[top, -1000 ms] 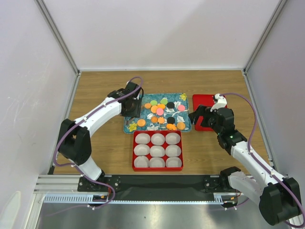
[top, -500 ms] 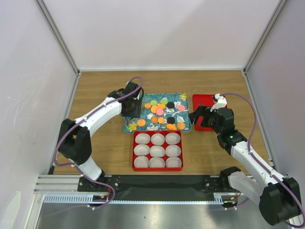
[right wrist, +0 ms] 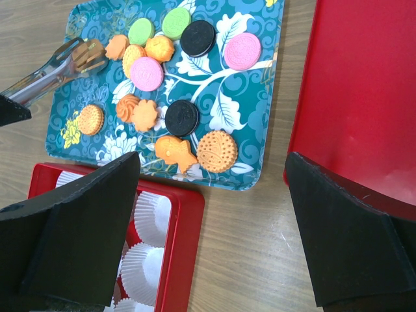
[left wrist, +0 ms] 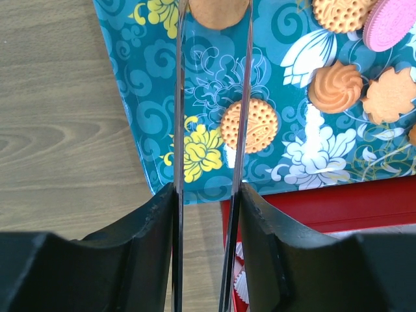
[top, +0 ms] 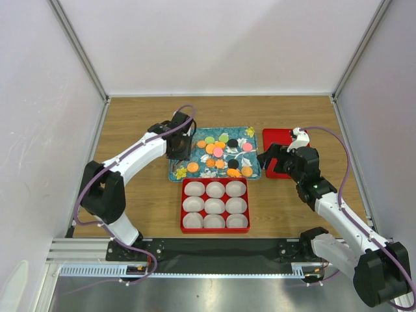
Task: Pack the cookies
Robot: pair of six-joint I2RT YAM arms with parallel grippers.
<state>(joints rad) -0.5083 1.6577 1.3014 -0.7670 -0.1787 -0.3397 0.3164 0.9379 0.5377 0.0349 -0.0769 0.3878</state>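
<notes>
Several cookies, mostly orange with pink, green and black ones, lie on the teal flowered tray. My left gripper is shut on metal tongs over the tray's left part. The tong tips hold an orange cookie, which also shows in the right wrist view. Another round orange cookie lies on the tray just right of the blades. My right gripper is open and empty, hovering between the tray's right edge and the red lid.
A red box with nine empty white paper cups sits in front of the tray. The flat red lid lies to the right of the tray. White walls enclose the wooden table on three sides.
</notes>
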